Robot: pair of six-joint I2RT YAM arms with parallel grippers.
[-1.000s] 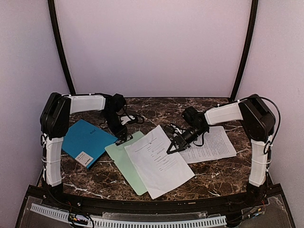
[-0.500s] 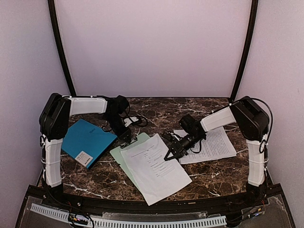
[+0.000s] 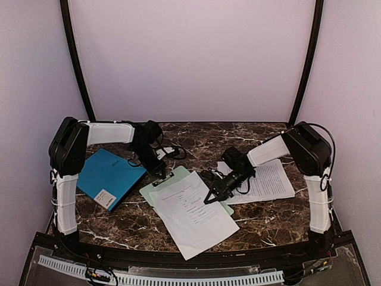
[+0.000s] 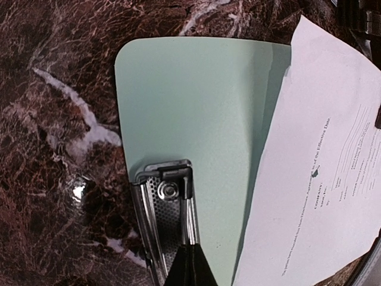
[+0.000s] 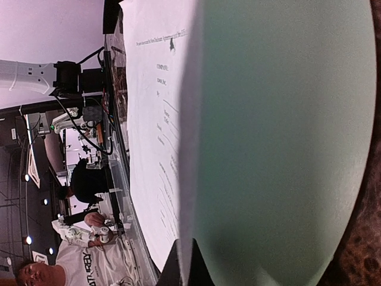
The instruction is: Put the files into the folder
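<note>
1. Folder [image 3: 110, 176]: teal, lying closed and flat by the left edge of the surface [image 3: 262, 220], white label [image 3: 106, 198] at its near corner. No sheet is in it yet.
2. Left claw [image 3: 159, 174]: closed tight, holding nothing. Its tips are at the metal clip [image 4: 164, 202] of a pale green clipboard [image 4: 190, 101].
3. First sheet [image 3: 193, 214]: printed, lying askew over the clipboard at mid-surface. Its long axis slants from far left to near right, and it is clear of the clip.
4. Right claw [image 3: 208, 198]: closed to a point, gripping this sheet by its right edge.
5. Second sheet [image 3: 271, 182]: dense text, flat towards the right edge, beyond the right claw.

Governing relation: the folder lies left of both sheets and both claws, well apart from the paper. The left arm is much the nearer to it, so opening it probably falls to that arm. The right claw is already on the first sheet.
</note>
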